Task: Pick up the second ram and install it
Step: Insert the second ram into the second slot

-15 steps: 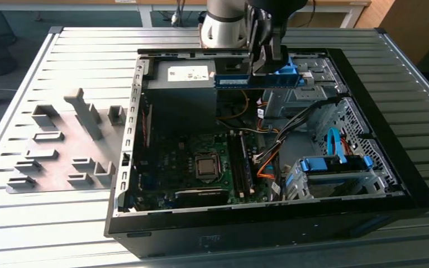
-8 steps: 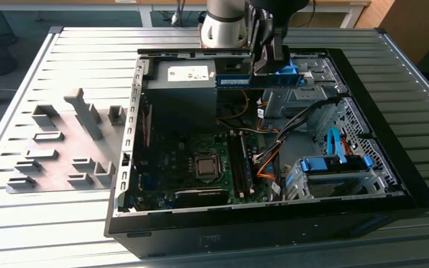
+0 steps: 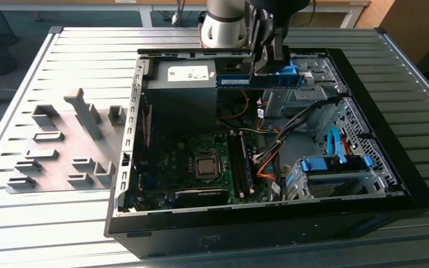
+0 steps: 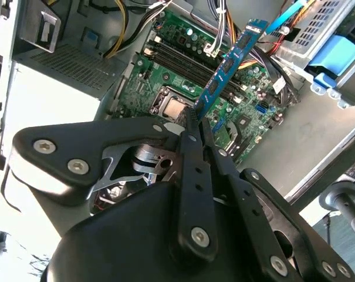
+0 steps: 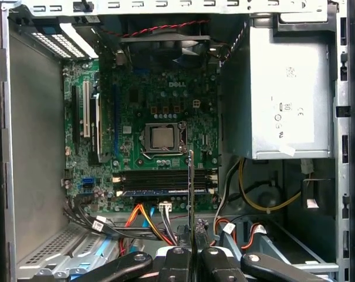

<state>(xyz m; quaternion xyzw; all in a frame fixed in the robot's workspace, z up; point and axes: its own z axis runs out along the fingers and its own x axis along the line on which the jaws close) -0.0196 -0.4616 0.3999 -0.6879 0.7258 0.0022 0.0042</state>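
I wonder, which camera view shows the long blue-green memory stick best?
The second wrist view: the long blue-green memory stick shows its flat face there, clamped in the fingers. The first wrist view shows it edge-on, as a thin line; the exterior view shows it as a small blue strip.

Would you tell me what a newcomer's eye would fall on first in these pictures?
First, the gripper clamped on the second ram, a blue-green stick held above the open computer case. Next, the green motherboard inside that case, with its silver processor in the middle. Grey bracket blocks stand on the slatted table at the exterior view's left.
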